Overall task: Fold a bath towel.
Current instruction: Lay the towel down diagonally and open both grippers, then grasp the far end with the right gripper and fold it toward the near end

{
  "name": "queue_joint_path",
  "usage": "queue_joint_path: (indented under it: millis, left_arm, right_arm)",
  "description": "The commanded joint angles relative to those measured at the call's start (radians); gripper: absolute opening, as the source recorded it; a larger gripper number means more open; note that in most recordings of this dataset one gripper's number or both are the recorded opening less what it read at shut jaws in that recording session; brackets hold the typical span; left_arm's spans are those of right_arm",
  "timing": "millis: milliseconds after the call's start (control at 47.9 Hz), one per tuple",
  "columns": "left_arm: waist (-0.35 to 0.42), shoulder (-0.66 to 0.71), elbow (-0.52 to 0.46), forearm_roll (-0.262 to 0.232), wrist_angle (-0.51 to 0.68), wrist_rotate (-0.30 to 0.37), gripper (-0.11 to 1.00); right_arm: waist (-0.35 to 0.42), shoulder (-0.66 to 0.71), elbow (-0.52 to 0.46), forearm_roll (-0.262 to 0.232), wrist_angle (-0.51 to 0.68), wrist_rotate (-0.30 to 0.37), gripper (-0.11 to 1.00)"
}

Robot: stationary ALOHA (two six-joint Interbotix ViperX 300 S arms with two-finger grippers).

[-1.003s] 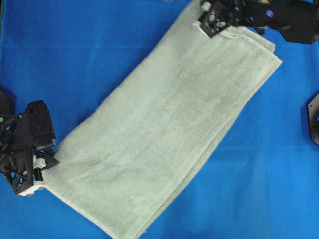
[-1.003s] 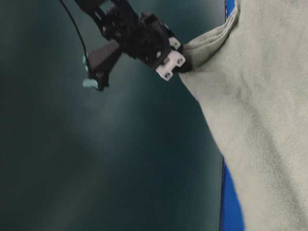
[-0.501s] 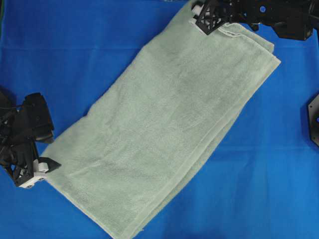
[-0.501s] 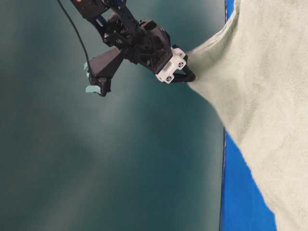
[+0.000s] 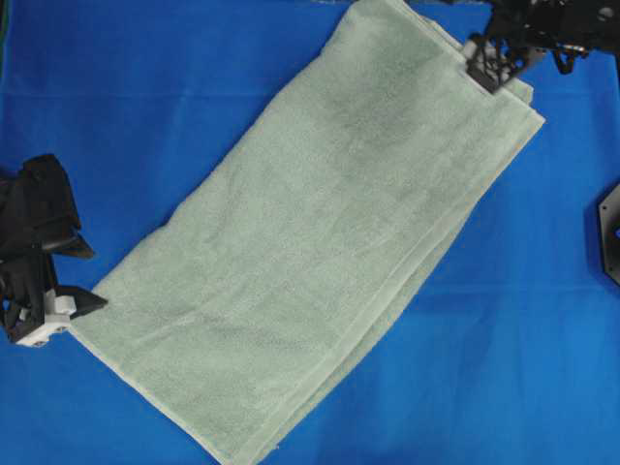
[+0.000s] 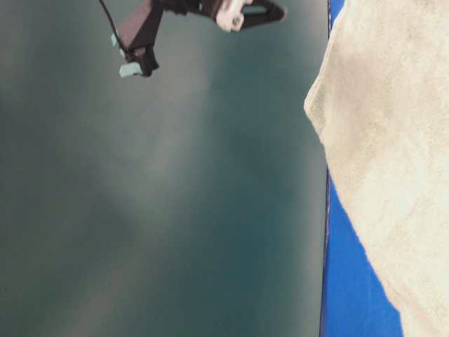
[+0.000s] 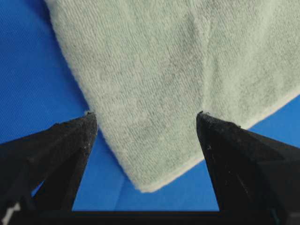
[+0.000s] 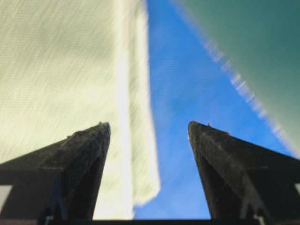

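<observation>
The bath towel (image 5: 320, 242), pale sage-green terry, lies flat and doubled over on a slant from the lower left to the upper right. My left gripper (image 5: 85, 278) stands open just off its lower-left corner. In the left wrist view that corner of the towel (image 7: 154, 70) lies loose on the blue cloth between the spread fingers (image 7: 70, 140), touching neither. My right gripper (image 5: 489, 66) hangs open above the towel's upper-right end. The right wrist view is blurred and shows the towel's hemmed edge (image 8: 70, 70) below the open gripper (image 8: 147, 126). The table-level view shows the right gripper (image 6: 263, 10) raised clear of the towel (image 6: 386, 140).
A bright blue cloth (image 5: 145, 97) covers the table under the towel. A black fixture (image 5: 610, 232) sits at the right edge. In the table-level view the table's edge (image 6: 327, 232) runs vertically, with dark teal background to its left.
Both grippers opened and let go of the towel's corners. The left drew back to the left; the right rose and moved right. The corners dropped flat.
</observation>
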Motion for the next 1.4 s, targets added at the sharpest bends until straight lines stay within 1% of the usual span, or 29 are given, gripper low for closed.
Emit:
queue_joint_path:
  millis: [0, 63, 209, 355, 480, 627, 773, 856, 940, 982, 1024, 1170, 1212, 1379]
  left_arm:
    - [0.014, -0.002, -0.012, 0.005, -0.003, 0.012, 0.82]
    - [0.018, 0.0, -0.014, 0.003, -0.003, 0.023, 0.82]
    - [0.02, 0.002, -0.014, 0.003, -0.003, 0.028, 0.82]
    - [0.02, 0.002, -0.014, 0.003, -0.003, 0.028, 0.82]
    - [0.02, 0.005, -0.012, 0.005, -0.005, 0.028, 0.82]
    - [0.018, 0.009, -0.014, 0.003, -0.009, 0.028, 0.82]
    - [0.018, 0.011, -0.014, 0.003, -0.009, 0.026, 0.82]
    - [0.02, 0.015, -0.017, 0.003, -0.012, 0.026, 0.82]
    - [0.02, 0.015, -0.017, 0.005, -0.017, 0.026, 0.82]
    - [0.02, 0.015, -0.017, 0.003, -0.02, 0.026, 0.82]
    - [0.018, 0.015, -0.017, 0.005, -0.021, 0.026, 0.82]
    - [0.02, 0.015, -0.018, 0.003, -0.025, 0.026, 0.82]
    - [0.018, 0.015, -0.018, 0.005, -0.025, 0.026, 0.82]
    - [0.02, 0.015, -0.02, 0.003, -0.026, 0.026, 0.82]
  right_arm:
    - [-0.014, -0.026, -0.005, 0.086, 0.015, -0.054, 0.65]
    - [-0.023, -0.026, -0.005, 0.112, 0.018, -0.077, 0.65]
    - [-0.034, -0.008, 0.0, 0.117, -0.037, -0.084, 0.65]
    - [-0.077, 0.08, 0.029, 0.118, -0.109, -0.092, 0.65]
    - [-0.123, 0.173, 0.055, 0.117, -0.215, -0.101, 0.65]
    - [-0.173, 0.249, 0.083, 0.115, -0.336, -0.124, 0.65]
    - [-0.215, 0.295, 0.101, 0.115, -0.354, -0.135, 0.65]
    - [-0.216, 0.298, 0.11, 0.12, -0.354, -0.135, 0.65]
    - [-0.216, 0.295, 0.117, 0.138, -0.353, -0.135, 0.64]
    - [-0.216, 0.293, 0.118, 0.147, -0.348, -0.135, 0.62]
    - [-0.216, 0.291, 0.12, 0.156, -0.342, -0.135, 0.58]
    - [-0.209, 0.281, 0.132, 0.17, -0.322, -0.135, 0.21]
    - [-0.202, 0.276, 0.135, 0.17, -0.324, -0.135, 0.14]
    - [-0.201, 0.218, 0.138, 0.183, -0.318, -0.132, 0.14]
